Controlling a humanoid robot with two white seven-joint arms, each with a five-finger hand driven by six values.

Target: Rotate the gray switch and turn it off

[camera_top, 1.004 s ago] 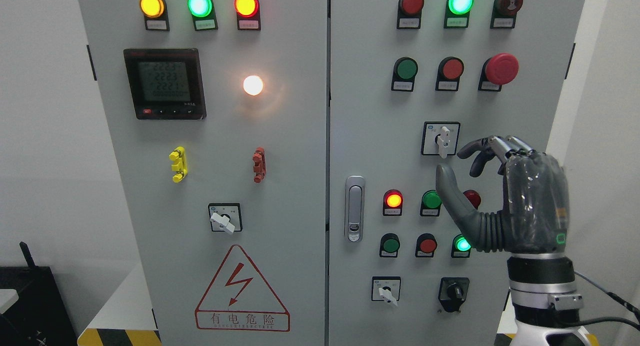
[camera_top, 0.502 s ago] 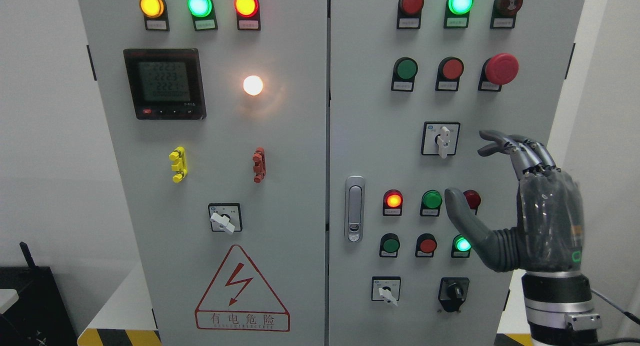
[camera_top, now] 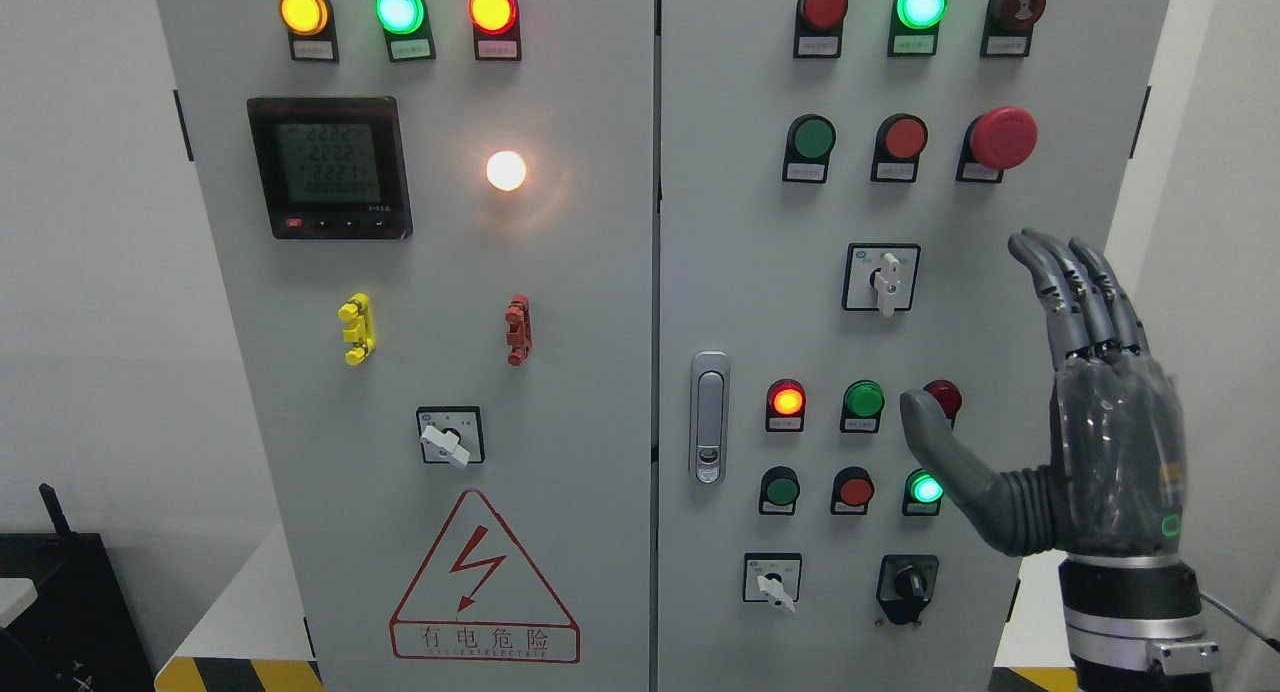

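The gray rotary switch [camera_top: 884,280] sits in a black-framed white plate on the right door of the gray cabinet [camera_top: 740,272]. Its white handle stands vertical and points down. My right hand [camera_top: 985,332] is dark gray and comes up from the lower right. It is open: the fingers [camera_top: 1075,292] are stretched upward, the thumb [camera_top: 935,442] points left over the dark red lamp [camera_top: 945,396]. The hand is to the right of the switch and apart from it, holding nothing. The left hand is out of view.
Lit and unlit lamps and push buttons surround the switch, with a red mushroom stop button [camera_top: 1003,137] above. Two more gray rotary switches [camera_top: 445,437] [camera_top: 772,580] and a black one [camera_top: 907,582] sit lower. A door latch [camera_top: 709,417] is left of the hand.
My right hand has drawn back from the gray switch to the right and down a little, and its curled fingers have straightened upward. The switch handle stands the same.
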